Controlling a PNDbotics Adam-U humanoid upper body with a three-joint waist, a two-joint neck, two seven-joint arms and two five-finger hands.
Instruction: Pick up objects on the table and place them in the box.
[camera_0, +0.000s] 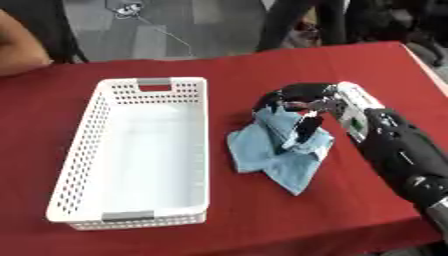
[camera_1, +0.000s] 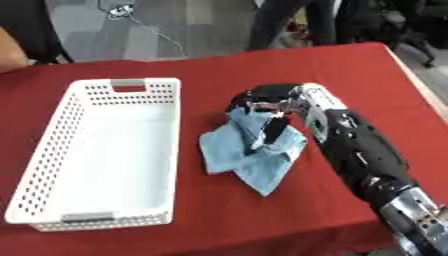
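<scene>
Red cloth covers the table (camera_0: 350, 65), with grey floor and chair legs beyond its far edge. I have my right robot hand (camera_0: 302, 100) over the middle of the table, toward the right edge, fingers (camera_0: 306, 127) curled down into the upper part of a light blue cloth (camera_0: 280, 160). The fabric lies loose under my fingers and thumb, while its lower folds lie spread flat on the table, so I judge I have not yet gripped it. The white perforated basket (camera_0: 83, 150) stands just beside the cloth toward the left edge, long side parallel to it, with nothing in it; I take it for the box. Its closeness suits a short carry leftward over the near wall. My left robot hand shows in neither view.
</scene>
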